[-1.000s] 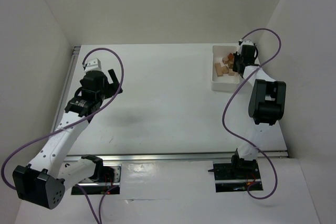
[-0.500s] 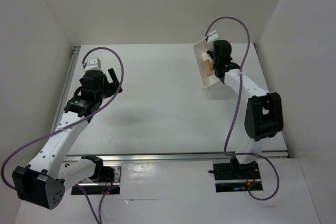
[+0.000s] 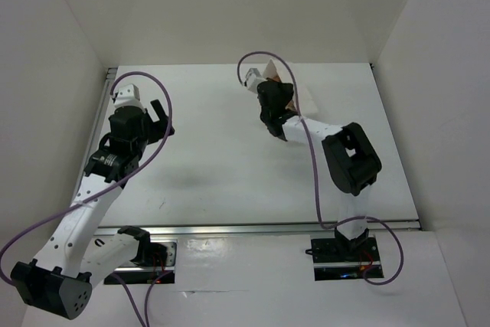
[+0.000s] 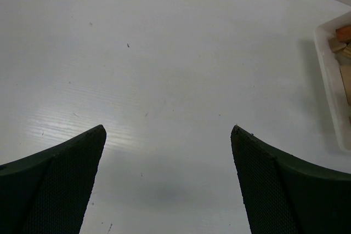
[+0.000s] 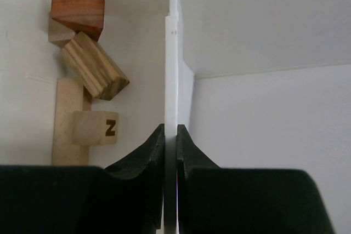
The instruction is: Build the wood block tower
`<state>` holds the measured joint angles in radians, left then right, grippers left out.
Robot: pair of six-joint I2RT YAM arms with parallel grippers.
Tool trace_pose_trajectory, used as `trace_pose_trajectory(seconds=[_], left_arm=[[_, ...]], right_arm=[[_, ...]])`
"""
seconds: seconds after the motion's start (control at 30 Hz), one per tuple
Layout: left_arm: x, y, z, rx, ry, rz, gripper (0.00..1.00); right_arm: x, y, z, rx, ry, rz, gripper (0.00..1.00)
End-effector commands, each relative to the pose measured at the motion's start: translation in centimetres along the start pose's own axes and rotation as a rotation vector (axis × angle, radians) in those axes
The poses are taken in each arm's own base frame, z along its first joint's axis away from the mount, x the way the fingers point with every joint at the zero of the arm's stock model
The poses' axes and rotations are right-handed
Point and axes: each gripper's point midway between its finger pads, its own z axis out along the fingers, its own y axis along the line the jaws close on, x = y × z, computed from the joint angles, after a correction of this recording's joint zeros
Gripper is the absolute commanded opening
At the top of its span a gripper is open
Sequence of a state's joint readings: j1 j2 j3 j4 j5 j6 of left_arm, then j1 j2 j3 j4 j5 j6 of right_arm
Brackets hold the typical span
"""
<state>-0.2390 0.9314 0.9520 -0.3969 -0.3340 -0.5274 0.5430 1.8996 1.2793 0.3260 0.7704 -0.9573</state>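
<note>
Here, 5 wooden blocks (image 5: 94, 68) lie loose inside 1 white tray (image 5: 171, 53), held tilted by the right gripper (image 5: 170, 135), which pinches its wall. The left gripper (image 4: 167, 135) hangs wide apart over the white table (image 4: 164, 53), between 3 white walls (image 3: 230, 5).

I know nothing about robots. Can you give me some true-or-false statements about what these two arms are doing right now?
1. The right gripper is clamped on a wall of the white rectangular plastic tray. True.
2. The left gripper holds a wooden block. False: it is open and empty.
3. The tray is empty. False: small wooden blocks lie in it, one of them a reddish-brown block.
4. One light-tan cube bears a dark letter. True.
</note>
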Motion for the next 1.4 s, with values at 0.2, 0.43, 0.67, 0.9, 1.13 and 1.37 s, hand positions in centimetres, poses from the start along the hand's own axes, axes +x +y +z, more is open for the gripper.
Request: trace_pose_trajectory(seconds=[0.2,0.43,0.67,0.9,1.13,1.37], left_arm=[[-0.7,-1.1,-0.8,0.053,-0.02,-0.022,1.0],[-1.3,-1.1,-1.5,0.061,-0.036,-0.027,1.0],[-1.4,-1.4,-1.6,0.077,-0.048,-0.032,1.0],[-1.1,-1.7,-1.7,0.101,-0.036,-0.031,1.0],[-1.5,-2.1,-2.3,0.13,-0.053,-0.038,1.0],[-1.5,-2.2,-2.4,0.142,-0.057,-0.04,1.0]], right_arm=[[-5.8,-4.9,-6.8,0.633,-0.074,-0.399,0.0],[-7.4,-0.6,-7.3,0.568,-0.149,-0.523,0.0],[-9.3,8.5,-8.5,0.345,-0.248,-0.669,0.0],[-8.5,11.1,-8.1,0.272,-0.177,-0.65,0.0],[-7.3,19.3,-8.8,0.05,-0.165,-0.71,0.0],[-3.0,25.7,-8.8,-0.117,-0.059,-0.843,0.0]])
